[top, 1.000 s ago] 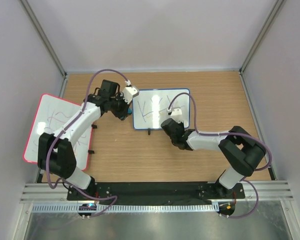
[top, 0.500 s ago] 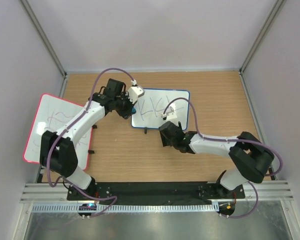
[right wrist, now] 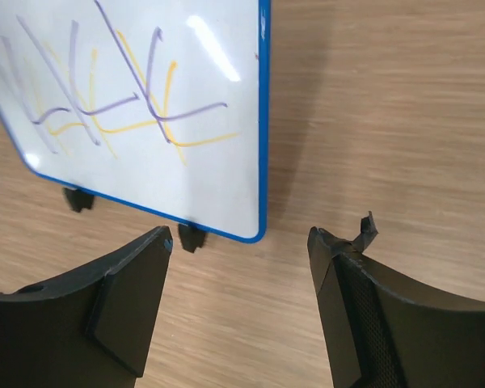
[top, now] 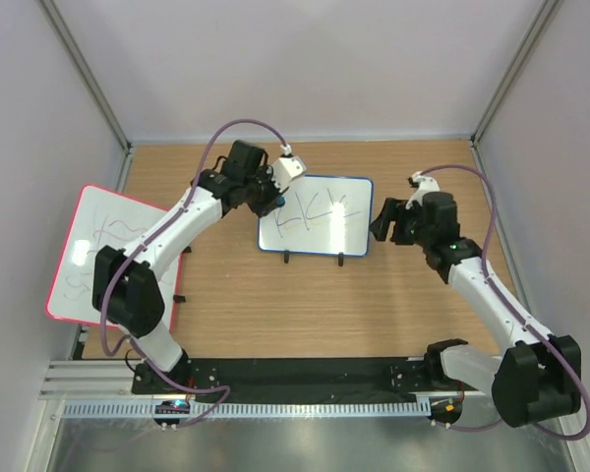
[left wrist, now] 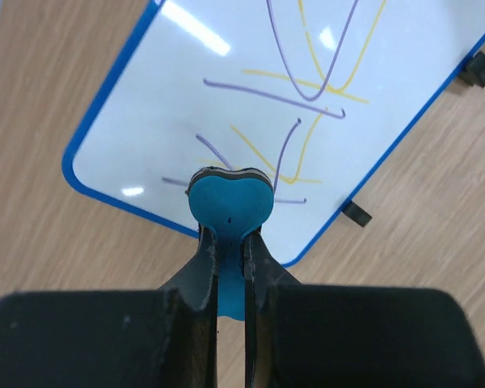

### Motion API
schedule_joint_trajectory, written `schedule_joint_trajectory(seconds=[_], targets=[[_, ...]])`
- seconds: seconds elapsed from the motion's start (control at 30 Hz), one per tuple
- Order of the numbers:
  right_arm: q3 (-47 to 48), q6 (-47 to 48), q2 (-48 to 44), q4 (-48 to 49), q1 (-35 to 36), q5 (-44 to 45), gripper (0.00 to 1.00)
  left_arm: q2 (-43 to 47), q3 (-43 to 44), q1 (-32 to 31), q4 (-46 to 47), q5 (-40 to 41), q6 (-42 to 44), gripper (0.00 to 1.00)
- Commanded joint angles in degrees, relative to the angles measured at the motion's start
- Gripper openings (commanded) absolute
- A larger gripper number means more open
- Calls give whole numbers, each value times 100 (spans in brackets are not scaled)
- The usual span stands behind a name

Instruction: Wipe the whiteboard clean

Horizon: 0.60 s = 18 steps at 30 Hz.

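Note:
The whiteboard point(top: 320, 218) has a thin blue frame, small black feet and purple and yellow pen lines; it lies at the middle of the table. My left gripper point(top: 272, 197) is over its far-left corner, shut on a blue eraser point(left wrist: 229, 202) whose rounded head is held in the air above the board. My right gripper point(top: 382, 221) hovers just right of the board, open with nothing in it. In the right wrist view, bare table shows between its fingers point(right wrist: 137, 275), and the board's corner point(right wrist: 255, 230) sits just ahead.
A larger red-framed board point(top: 108, 251) with scribbles lies at the left table edge, under the left arm. Grey walls close in the table on three sides. A black rail point(top: 305, 374) with the arm bases runs along the near edge.
My right gripper opened, left the board's near edge and swung out to its right side. The left arm shifted the eraser rightward above the board's far-left corner.

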State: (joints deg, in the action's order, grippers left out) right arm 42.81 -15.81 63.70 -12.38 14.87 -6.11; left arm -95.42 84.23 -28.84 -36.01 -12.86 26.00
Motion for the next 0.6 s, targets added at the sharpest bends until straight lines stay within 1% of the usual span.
schedule_joint_trajectory(seconds=[0.0,0.07,0.13,0.17,0.2,0.3,0.37,0.43,0.57], targets=[[52,334,1,727,-973,-2538,76,-161,384,-235,348,345,256,0],[122,333,273,1104,-1319,-3008,75,-336,507,-446,550,495,353,0],[376,508,826,1151,-1417,-3490,72,-460,621,-630,682,662,397,0],[569,596,1019,1168,-1417,-3615,70,-565,674,-666,813,714,406,0],[632,727,1369,1203,-1574,-3704,70,-635,735,-710,867,837,397,0],[764,738,1837,1747,-1628,-4046,69,-916,1042,-868,920,1005,406,0],[852,606,2233,2151,-1689,-4232,66,-1075,1262,-982,920,1154,432,0],[1010,632,2566,2301,-1707,-4258,63,-1242,1351,-1062,938,1251,485,0],[1317,860,2963,2267,-1760,-4670,60,-1488,1491,-1282,1043,1541,695,0]])
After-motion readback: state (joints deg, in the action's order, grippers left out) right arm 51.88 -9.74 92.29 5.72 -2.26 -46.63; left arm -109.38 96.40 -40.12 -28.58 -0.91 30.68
